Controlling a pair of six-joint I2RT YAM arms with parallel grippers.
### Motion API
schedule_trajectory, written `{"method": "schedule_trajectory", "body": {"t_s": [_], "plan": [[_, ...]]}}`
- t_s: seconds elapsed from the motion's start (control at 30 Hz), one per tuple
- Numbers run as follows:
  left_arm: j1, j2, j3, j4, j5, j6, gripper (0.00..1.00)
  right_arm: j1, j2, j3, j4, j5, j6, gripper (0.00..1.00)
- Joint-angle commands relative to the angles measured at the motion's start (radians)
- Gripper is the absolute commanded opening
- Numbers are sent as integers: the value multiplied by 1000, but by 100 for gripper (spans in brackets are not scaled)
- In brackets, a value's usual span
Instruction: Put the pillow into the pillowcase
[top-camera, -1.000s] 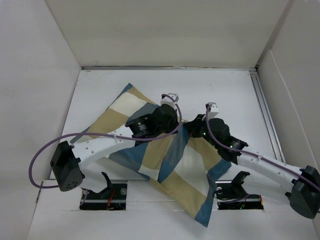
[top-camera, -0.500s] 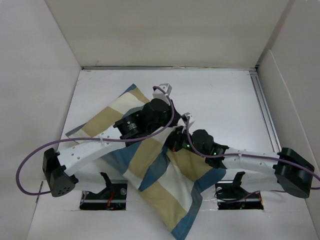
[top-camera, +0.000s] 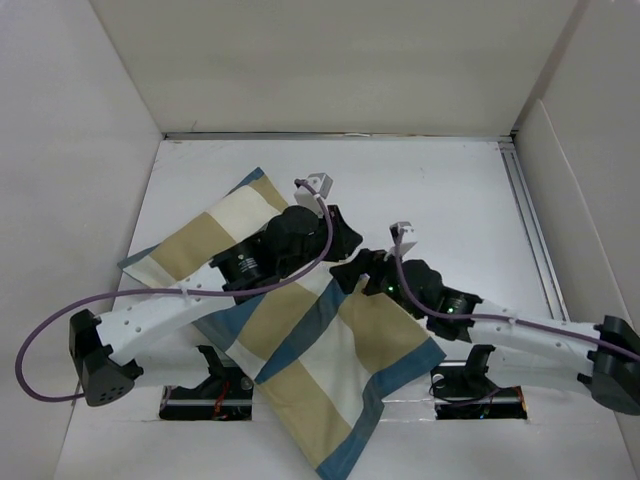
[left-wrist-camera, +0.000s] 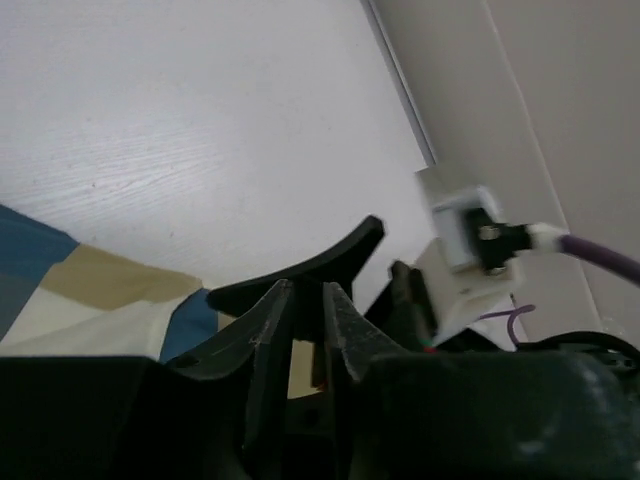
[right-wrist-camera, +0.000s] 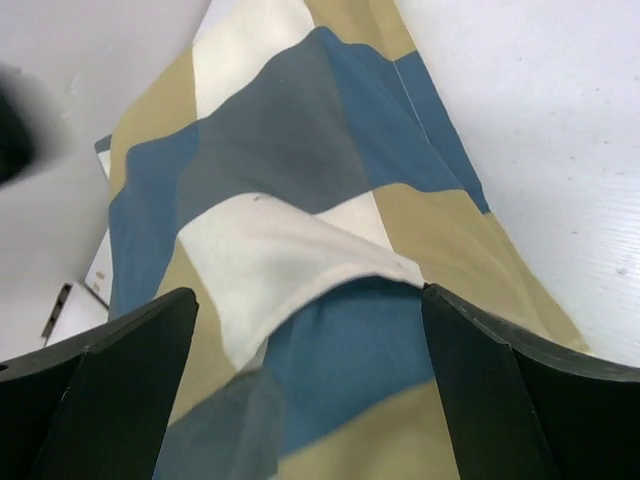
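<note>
Pillow: unseen.
Left gripper (left-wrist-camera: 305, 300): pressed together above pillowcase.
Right gripper (right-wrist-camera: 310, 300): spread above pillowcase.

The white table (top-camera: 450, 190) carries the checked pillowcase (top-camera: 340, 365). It lies diagonally, its near corner past the front edge.

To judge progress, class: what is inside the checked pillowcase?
Only the fabric of the pillowcase shows, with a cream flap folded over in the right wrist view. No pillow is visible in any view. The cloth covers whatever is inside, so its contents cannot be told.
</note>
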Motion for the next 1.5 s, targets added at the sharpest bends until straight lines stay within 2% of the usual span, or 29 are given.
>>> {"method": "schedule_trajectory", "body": {"t_s": [0.0, 0.07, 0.17, 0.2, 0.27, 0.37, 0.5, 0.7, 0.73, 0.8, 0.87, 0.9, 0.93, 1.07, 1.1, 1.17, 1.2, 1.23, 1.3, 1.37, 1.4, 1.43, 1.47], "plan": [[-2, -57, -10, -126, -68, -11, 18, 2, -146, -25, -33, -36, -38, 100], [-2, -68, -10, -188, -114, -11, 51, 2, -238, -25, -161, -79, -81, 100], [-2, -126, -68, -242, -124, -33, 74, 2, -364, -44, -238, -72, -94, 100], [-12, -140, -123, -217, -101, -33, 86, 2, -387, -57, -238, -32, -94, 100], [-12, -161, -175, -180, -64, -42, 88, -11, -400, -68, -264, 2, -94, 100], [-43, -162, -228, -124, -6, -53, 92, -53, -326, -33, -264, -12, -117, 100], [-54, -111, -228, -177, -24, -94, 92, -74, -141, 36, -252, -55, -196, 100], [-54, -77, -237, -251, -102, -114, 92, -116, -75, 47, -169, -105, -217, 100], [-54, -56, -237, -261, -119, -114, 91, -116, -61, 47, -140, -118, -226, 100], [-54, -28, -248, -274, -156, -114, 75, -140, -44, 38, -115, -127, -226, 100], [-54, 16, -260, -274, -167, -114, 41, -163, -10, 38, -80, -127, -235, 100], [-54, 30, -260, -274, -167, -125, 15, -180, -1, 38, -80, -159, -235, 100], [-54, 42, -269, -274, -176, -142, 0, -218, -1, 49, -69, -187, -235, 98], [-54, 10, -269, -352, -242, -246, 0, -312, -27, 64, -6, -346, -246, 100], [-54, -44, -269, -386, -272, -283, 3, -332, -27, 82, -6, -369, -246, 100], [-54, -115, -248, -503, -386, -359, 33, -399, 23, 172, -15, -464, -269, 100], [-54, -191, -248, -533, -413, -420, 72, -418, 110, 214, -44, -495, -282, 100], [-54, -229, -248, -554, -455, -441, 98, -433, 164, 260, -60, -550, -283, 100], [-37, -292, -248, -585, -466, -462, 100, -453, 281, 398, -60, -615, -295, 100], [23, -373, -283, -598, -466, -548, 100, -453, 492, 510, -70, -661, -307, 100], [52, -399, -324, -629, -466, -594, 100, -453, 573, 658, -87, -679, -316, 100], [81, -456, -350, -630, -466, -632, 100, -444, 747, 746, -163, -708, -325, 100], [140, -485, -375, -630, -449, -665, 100, -444, 833, 838, -217, -774, -342, 100]]}}
